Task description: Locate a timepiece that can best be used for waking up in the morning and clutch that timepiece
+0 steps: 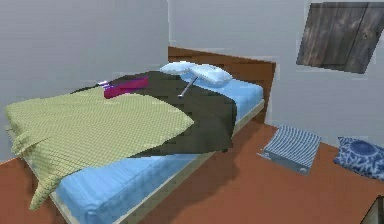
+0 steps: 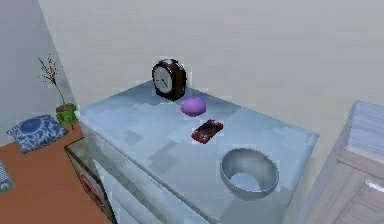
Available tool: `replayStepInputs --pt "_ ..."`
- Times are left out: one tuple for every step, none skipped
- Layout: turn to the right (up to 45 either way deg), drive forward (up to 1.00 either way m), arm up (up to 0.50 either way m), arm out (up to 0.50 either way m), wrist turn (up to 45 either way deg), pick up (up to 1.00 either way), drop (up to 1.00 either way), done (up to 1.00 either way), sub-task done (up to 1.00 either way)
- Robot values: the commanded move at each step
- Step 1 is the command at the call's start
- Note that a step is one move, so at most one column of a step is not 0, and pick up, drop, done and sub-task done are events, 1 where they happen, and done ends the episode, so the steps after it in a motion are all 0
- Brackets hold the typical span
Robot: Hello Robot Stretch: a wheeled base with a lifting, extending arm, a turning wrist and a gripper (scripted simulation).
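The alarm clock (image 2: 168,78) stands upright near the far edge of the grey bench (image 2: 130,125) in the arm side view, close to the pale wall. It is a round disc in a dark rim, with its white face turned out toward the camera and a little toward the picture's left; its hands are too small to read. Just beside it, to the right, lies a purple rounded thing (image 2: 192,105). Nearer along the same diagonal come a small red thing (image 2: 207,131), perhaps a toy car, and a grey bowl (image 2: 248,170) close to the bench's near edge. The benchtop left of the clock is bare up to its corner. The bench's front is cut off at the bottom edge. On the floor to the left lies a blue patterned cushion (image 2: 38,132) by a potted plant (image 2: 62,105). The forward view shows a bed (image 1: 215,105) with floor beside it. The claw's state cannot be told.
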Motion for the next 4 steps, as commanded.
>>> replayStepInputs --pt "0.0 0.00 0.38 0.00 0.0 0.00 0.00 0.00 0.00" --pt "0.0 0.00 0.00 0.50 0.0 0.00 0.00 0.00 0.00" --pt "0.0 0.00 0.00 0.00 45.0 0.00 0.00 0.00 0.00" --pt "0.0 0.00 0.00 0.00 45.0 0.00 0.00 0.00 0.00"
